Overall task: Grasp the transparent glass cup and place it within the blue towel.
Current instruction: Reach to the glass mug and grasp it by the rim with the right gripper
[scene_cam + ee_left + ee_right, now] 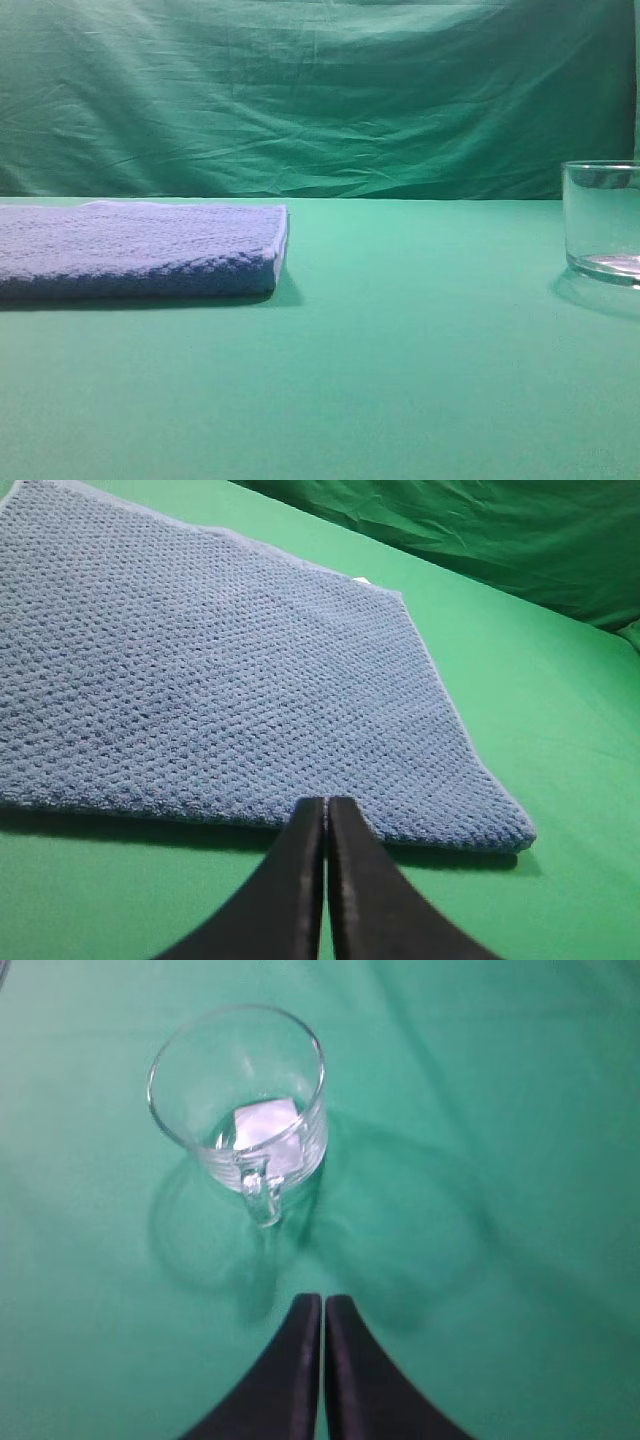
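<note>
On the green surface (420, 350) I am seeing the transparent glass cup (240, 1100) sitting upright, well apart from the blue towel (140, 250), both tools (326, 880) (322, 1360) closed and empty, risking knocking slippery glass over.

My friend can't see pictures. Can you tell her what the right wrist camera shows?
An empty transparent glass cup stands upright on a green table, its little handle pointing toward the camera. Just below it, the right claw is shut, its black fingers pressed together, not touching the cup.

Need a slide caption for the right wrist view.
Shut right pincer hovers near upright transparent glass cup, handle facing it.
</note>
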